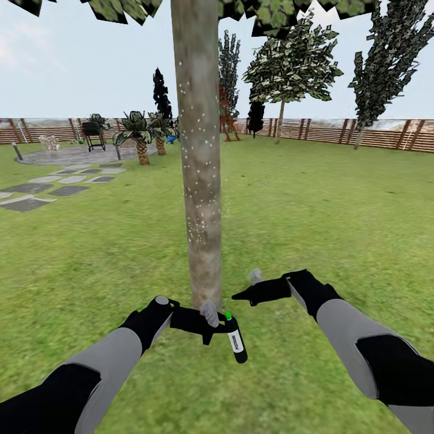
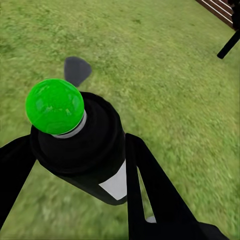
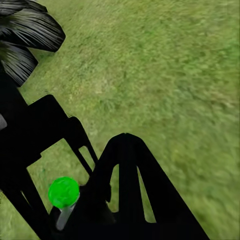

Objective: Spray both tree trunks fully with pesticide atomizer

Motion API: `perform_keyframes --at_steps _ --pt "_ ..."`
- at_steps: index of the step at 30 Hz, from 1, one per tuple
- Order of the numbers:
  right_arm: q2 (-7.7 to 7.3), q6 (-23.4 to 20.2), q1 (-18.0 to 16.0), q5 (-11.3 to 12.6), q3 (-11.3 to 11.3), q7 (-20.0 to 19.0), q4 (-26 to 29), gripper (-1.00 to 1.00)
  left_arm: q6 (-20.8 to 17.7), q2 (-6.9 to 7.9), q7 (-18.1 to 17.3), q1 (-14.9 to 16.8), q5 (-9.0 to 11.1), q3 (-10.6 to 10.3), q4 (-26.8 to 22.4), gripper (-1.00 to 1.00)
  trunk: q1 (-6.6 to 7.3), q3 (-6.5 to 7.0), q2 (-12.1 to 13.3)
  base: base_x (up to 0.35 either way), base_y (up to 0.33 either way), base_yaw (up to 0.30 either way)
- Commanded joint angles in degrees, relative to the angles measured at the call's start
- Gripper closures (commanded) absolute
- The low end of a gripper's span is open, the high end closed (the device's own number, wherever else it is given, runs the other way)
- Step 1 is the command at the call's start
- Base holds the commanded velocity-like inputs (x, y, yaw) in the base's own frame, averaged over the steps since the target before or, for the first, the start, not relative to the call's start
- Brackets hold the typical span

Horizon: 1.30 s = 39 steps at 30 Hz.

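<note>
The left hand [image 1: 208, 325], nearest the camera, is clamped around the pesticide atomizer [image 1: 235, 339], a dark bottle with a white label and a green tip, held low above the grass [image 1: 337, 205] just in front of the near tree trunk [image 1: 199, 150]. The right hand [image 1: 253, 289] hangs empty beside it; whether its jaws are parted I cannot tell. White specks of pesticide [image 1: 193, 144] dot the trunk's upper and middle stretch; its base looks bare. The second tree [image 1: 288, 66], far off by the fence [image 1: 361, 134], seems untreated.
</note>
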<state>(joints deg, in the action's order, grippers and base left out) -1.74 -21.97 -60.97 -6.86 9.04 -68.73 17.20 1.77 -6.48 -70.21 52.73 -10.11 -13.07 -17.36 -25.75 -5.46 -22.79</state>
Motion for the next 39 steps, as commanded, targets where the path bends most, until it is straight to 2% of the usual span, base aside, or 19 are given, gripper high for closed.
perform_keyframes --at_steps 1,3,5,9,13,18,29,31,33,34,35,39 --pt "0.25 -0.57 -0.03 -0.34 -0.16 -0.25 0.11 1.0 0.18 -0.03 -0.06 0.07 -0.48 0.24 -0.07 1.0 -0.04 -0.13 -0.13 0.0 0.0 0.0" --pt "0.4 -0.56 -0.03 -0.35 -0.13 -0.2 -0.35 1.0 0.17 -0.03 0.45 0.07 -0.56 0.24 -0.08 1.0 -0.04 -0.13 -0.13 0.0 0.0 0.0" --pt "0.48 -0.54 -0.03 -0.35 -0.09 -0.12 -1.37 1.0 0.08 -0.03 3.29 0.07 -0.6 0.24 -0.06 1.0 -0.04 -0.13 -0.13 0.0 0.0 0.0" --pt "0.58 -0.53 -0.03 -0.35 -0.09 0.1 -2.14 1.0 -0.8 -0.03 4.5 0.05 -0.58 0.24 -0.12 1.0 -0.04 -0.13 -0.13 0.0 0.0 0.0" --pt "0.61 -0.46 -0.03 -0.42 -0.01 0.32 -4.37 1.0 -0.96 -0.03 4.63 0.07 -0.53 0.22 -0.13 1.0 -0.04 -0.13 -0.13 0.0 0.0 0.0" --pt "2.06 -0.44 -0.03 -0.44 0.01 0.36 -4.85 1.0 -0.97 -0.11 4.64 0.09 -0.44 0.17 -0.13 1.0 -0.04 -0.13 -0.13 0.0 0.0 0.0" --pt "2.16 -0.42 -0.03 -0.44 -0.01 0.98 -4.87 1.0 -0.94 -0.1 4.64 0.05 -0.44 0.24 -0.13 1.0 -0.04 -0.13 -0.13 0.0 0.0 0.0" --pt "1.58 -0.43 -0.03 -0.44 -0.06 3.53 -4.78 1.0 -0.91 -0.07 4.64 0.04 -0.44 0.24 -0.08 1.0 -0.04 -0.13 -0.13 0.0 0.0 0.0" --pt "-0.91 -0.49 -0.13 -0.39 -0.16 7.85 -4.57 1.0 -0.94 -0.06 4.64 0.07 -0.44 0.24 -0.06 1.0 -0.04 -0.13 -0.13 0.0 0.0 0.0" --pt "-2.89 -0.51 -0.21 -0.37 -0.25 11.27 -4.43 1.0 -0.95 -0.06 4.64 0.08 -0.44 0.24 -0.05 1.0 -0.04 -0.13 -0.13 0.0 0.0 0.0" --pt "-4.4 -0.52 -0.27 -0.33 -0.28 13.57 -4.38 -1.0 -0.93 -0.05 4.64 0.07 -0.44 0.27 -0.05 1.0 -0.04 -0.13 -0.13 0.0 0.0 0.0" --pt "-9.53 -0.5 -0.42 -0.27 -0.47 20.53 -1.49 -1.0 -0.9 -0.03 4.67 0.03 -0.44 0.51 -0.05 1.0 -0.04 -0.13 -0.13 0.0 0.0 0.0"
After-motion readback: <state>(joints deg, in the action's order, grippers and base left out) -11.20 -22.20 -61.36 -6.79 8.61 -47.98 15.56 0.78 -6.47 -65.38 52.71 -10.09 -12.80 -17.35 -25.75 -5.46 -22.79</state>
